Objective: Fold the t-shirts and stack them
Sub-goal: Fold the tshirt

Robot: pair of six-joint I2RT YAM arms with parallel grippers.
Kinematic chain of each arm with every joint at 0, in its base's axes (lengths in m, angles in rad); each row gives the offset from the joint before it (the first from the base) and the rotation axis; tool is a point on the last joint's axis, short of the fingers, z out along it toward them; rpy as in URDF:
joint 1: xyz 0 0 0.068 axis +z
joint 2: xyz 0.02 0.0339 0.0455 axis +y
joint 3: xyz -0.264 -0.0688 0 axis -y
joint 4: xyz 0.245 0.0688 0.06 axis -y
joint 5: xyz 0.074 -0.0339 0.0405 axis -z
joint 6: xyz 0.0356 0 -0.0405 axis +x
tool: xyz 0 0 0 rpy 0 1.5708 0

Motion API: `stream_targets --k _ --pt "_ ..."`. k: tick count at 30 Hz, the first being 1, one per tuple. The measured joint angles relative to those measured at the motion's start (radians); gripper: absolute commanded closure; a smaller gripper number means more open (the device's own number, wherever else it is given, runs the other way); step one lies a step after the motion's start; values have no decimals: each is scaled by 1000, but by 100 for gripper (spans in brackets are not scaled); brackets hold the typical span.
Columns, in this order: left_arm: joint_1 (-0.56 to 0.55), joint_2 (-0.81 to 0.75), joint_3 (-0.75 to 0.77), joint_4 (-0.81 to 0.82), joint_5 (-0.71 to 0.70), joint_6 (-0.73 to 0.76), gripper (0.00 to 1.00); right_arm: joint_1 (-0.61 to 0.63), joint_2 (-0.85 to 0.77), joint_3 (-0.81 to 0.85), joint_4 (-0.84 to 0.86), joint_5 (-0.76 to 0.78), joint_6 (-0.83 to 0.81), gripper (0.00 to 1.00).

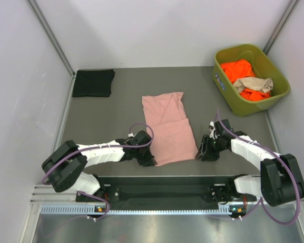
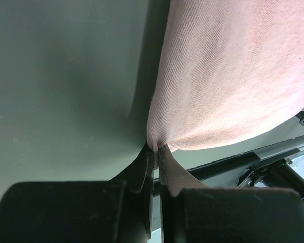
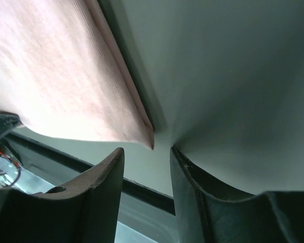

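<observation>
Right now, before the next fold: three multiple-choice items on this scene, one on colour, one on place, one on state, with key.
1. Which cloth colours show in the olive bin?
A. orange only
B. orange and tan
C. black and pink

2. Where does the black shirt lie?
A. far left corner of the table
B. in the bin
C. between the arm bases

3. The left gripper is:
A. open over bare table
B. shut on nothing
C. shut on the pink shirt at its near corner

Key:
1 B, orange cloth and tan cloth both show inside.
2 A, the top view shows it folded there.
3 C, the left wrist view shows cloth pinched between closed jaws.
</observation>
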Motion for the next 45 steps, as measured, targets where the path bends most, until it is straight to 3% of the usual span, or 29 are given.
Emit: stream_targets --k 8,11,14,25,36,41,45 --pt "0 4 5 -2 5 12 100 0 29 -10 90 -28 46 64" --pt "0 4 5 -3 5 12 100 0 50 -10 120 -40 60 73" --pt "0 4 5 -3 5 14 100 0 66 -21 153 -45 65 99" --pt "0 -40 7 -55 -8 63 100 18 -42 -64 125 -10 50 100" --pt "-11 -182 58 -239 -11 105 100 166 -275 -71 -22 15 110 100" --pt "8 -186 183 -333 -49 149 100 166 -228 82 -105 39 108 100" --pt "140 -166 299 -367 -43 230 100 155 -98 283 -122 51 83 100"
